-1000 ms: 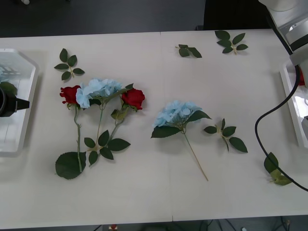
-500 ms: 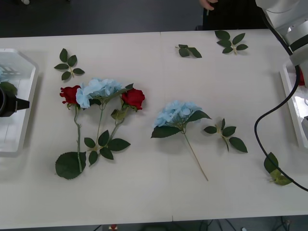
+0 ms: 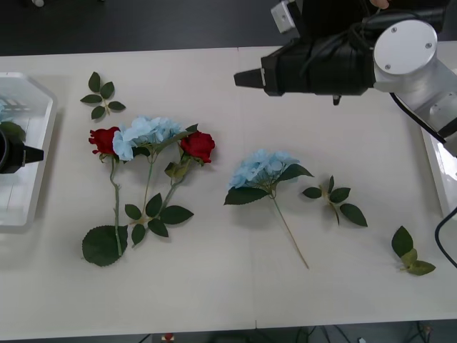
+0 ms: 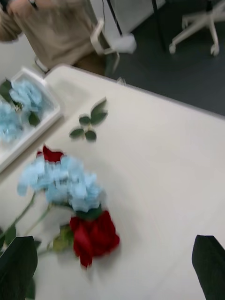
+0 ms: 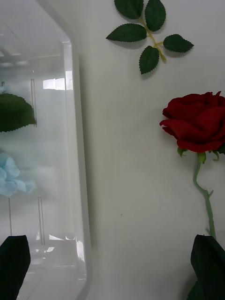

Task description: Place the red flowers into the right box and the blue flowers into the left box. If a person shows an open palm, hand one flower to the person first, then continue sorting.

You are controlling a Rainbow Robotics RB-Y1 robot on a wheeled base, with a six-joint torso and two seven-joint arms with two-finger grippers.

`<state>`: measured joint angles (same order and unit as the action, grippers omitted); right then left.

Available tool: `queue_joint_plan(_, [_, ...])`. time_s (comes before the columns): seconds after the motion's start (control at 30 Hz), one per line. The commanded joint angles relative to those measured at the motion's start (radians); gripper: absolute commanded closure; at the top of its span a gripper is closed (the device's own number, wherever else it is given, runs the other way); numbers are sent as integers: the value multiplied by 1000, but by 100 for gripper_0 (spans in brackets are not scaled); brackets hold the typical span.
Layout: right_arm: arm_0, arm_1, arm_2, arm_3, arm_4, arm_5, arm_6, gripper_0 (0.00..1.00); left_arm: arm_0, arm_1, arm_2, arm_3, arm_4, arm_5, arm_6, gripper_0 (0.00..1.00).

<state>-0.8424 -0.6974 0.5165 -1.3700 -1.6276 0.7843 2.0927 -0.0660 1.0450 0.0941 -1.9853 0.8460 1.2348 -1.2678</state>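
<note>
The right arm reaches across the far side of the table point(image 3: 235, 300), its right pincer point(image 3: 246, 77) pointing toward the robot's left, above bare tabletop and well apart from the flowers; the right wrist view shows its black fingers point(image 4: 208, 265) spread wide with nothing between them. The left pincer point(image 3: 28, 153) hangs at the inner rim of the left box point(image 3: 32, 207), also spread wide and empty. Near that box lies a bunch: a red rose point(image 3: 104, 140), a blue flower point(image 3: 148, 134) touching it, and a second red rose point(image 3: 198, 146) on the other side, their stems running toward the robot among leaves. Another blue flower point(image 3: 260, 168) lies alone near the middle of the table, its stem angled toward the robot. The left wrist view shows pale-blue petals point(image 5: 10, 176) and a leaf already inside the left box. The right box point(image 3: 437, 171) shows as a strip at the table's right edge. Loose leaf sprigs point(image 3: 101, 96) are scattered about.
</note>
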Motion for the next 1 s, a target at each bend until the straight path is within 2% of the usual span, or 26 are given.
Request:
queue_joint_plan(0.03, [91, -139, -13, -164, 114, 109, -115, 4, -12, 46, 21, -13, -7, -12, 11, 0])
queue_joint_plan(0.2, [207, -267, -29, -380, 255, 239, -319, 4, 12, 35, -5, -20, 16, 2, 8, 0])
queue_joint_plan(0.27, [249, -295, -29, -446, 313, 254, -410, 4, 3, 49, -1, -27, 48, 14, 7, 0])
queue_joint_plan(0.3, [269, -304, -27, -475, 345, 260, -451, 0, -6, 52, 3, -30, 59, 26, 7, 0])
queue_joint_plan(0.4, [319, -317, -27, -554, 448, 296, -569, 0, -44, 55, 1, -49, 67, 106, 11, 0])
queue_joint_plan(0.5, [350, -313, -27, -600, 526, 349, -643, 0, -83, 41, -42, -43, 51, 115, 18, 0])
queue_joint_plan(0.7, [404, -278, -12, -692, 721, 467, -781, 0, -172, -6, -206, 42, -45, 40, 24, 0])
queue_joint_plan(0.87, [404, -221, 120, -724, 979, 506, -892, 0, -255, -39, -315, 108, -85, -11, 25, 0])
queue_joint_plan(1.0, [404, -174, 186, -693, 1057, 481, -942, 0, -313, -59, -386, 166, -104, -38, 24, 0])
